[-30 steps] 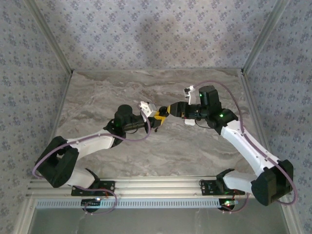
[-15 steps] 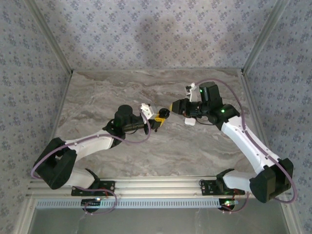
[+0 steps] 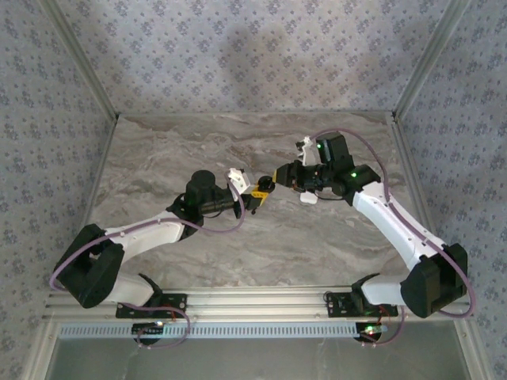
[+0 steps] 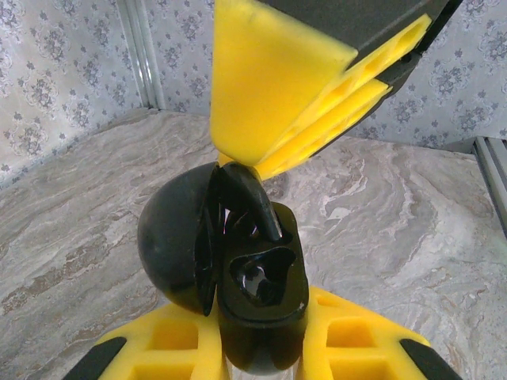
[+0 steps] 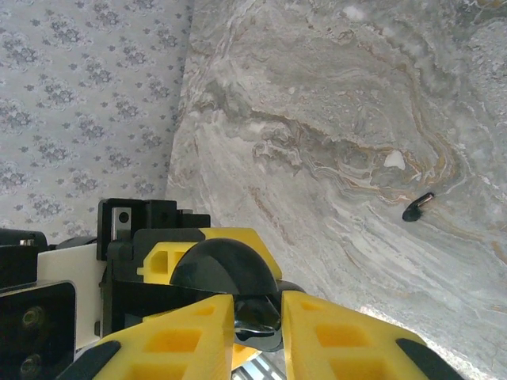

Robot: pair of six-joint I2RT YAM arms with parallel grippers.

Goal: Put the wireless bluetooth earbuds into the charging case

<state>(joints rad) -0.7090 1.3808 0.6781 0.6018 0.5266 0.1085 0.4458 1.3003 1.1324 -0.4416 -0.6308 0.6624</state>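
The charging case [image 4: 273,317], glossy black and rounded, is raised above the middle of the marble table [image 3: 158,158], lid swung open sideways. One earbud [image 4: 247,198] sits in a socket beside an empty one; the other earbud [image 5: 417,207] lies flat on the table

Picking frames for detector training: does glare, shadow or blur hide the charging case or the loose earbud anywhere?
Top external: even light, soft shadow on the back wall, charging case tiny. Left wrist: case sharp, glossy highlights in its socket. Right wrist: earbud small yet sharp on the table; washed-out glare below the case.
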